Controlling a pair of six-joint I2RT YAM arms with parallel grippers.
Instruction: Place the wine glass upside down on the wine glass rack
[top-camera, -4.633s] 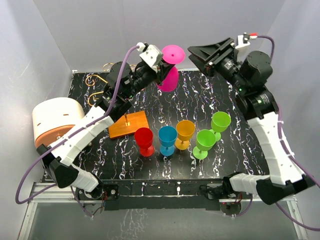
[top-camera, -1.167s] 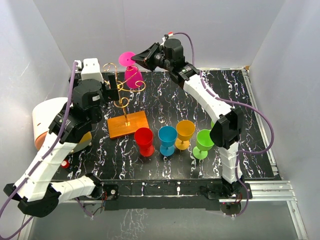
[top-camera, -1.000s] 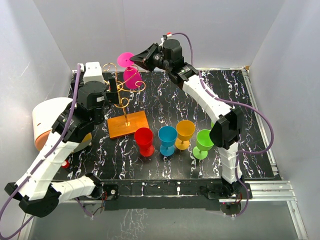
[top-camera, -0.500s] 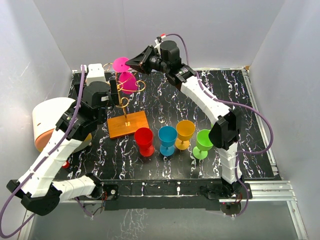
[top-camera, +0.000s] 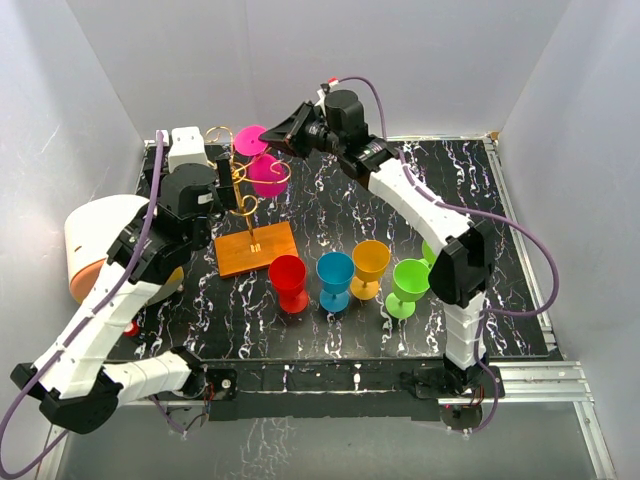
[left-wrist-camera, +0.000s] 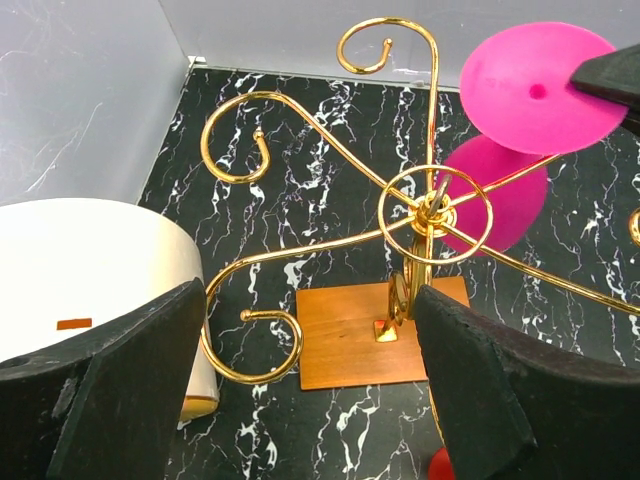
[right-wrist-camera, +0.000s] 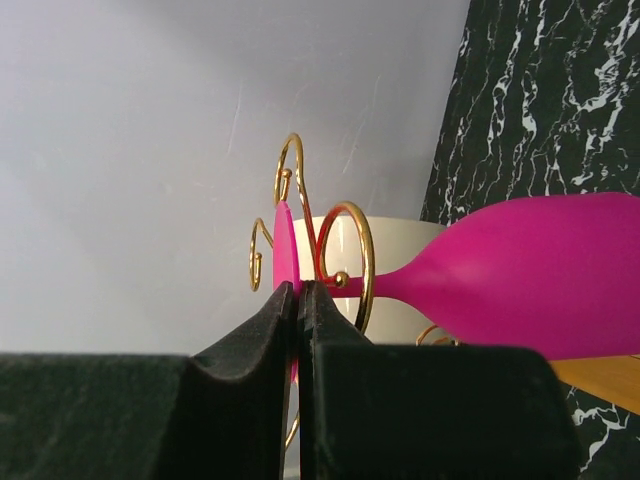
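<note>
Wine glass (top-camera: 268, 175) lower, stem at wine glass rack (top-camera: 258, 250) loop

The pink wine glass (top-camera: 268, 175), once in the left gripper (top-camera: 232, 185), is now pinched by its foot in the right gripper (right-wrist-camera: 298, 290) and moves right among the rack's (left-wrist-camera: 432, 205) arms; the left gripper is open.

My fingers (left-wrist-camera: 120, 380) stand wide apart, framing the wine glass rack (left-wrist-camera: 360, 330) on the black marbled worktop (left-wrist-camera: 330, 120). The pink wine glass (left-wrist-camera: 500, 195) is upside down among its gold arms. A cream drum (left-wrist-camera: 90, 260) sits left.
</note>
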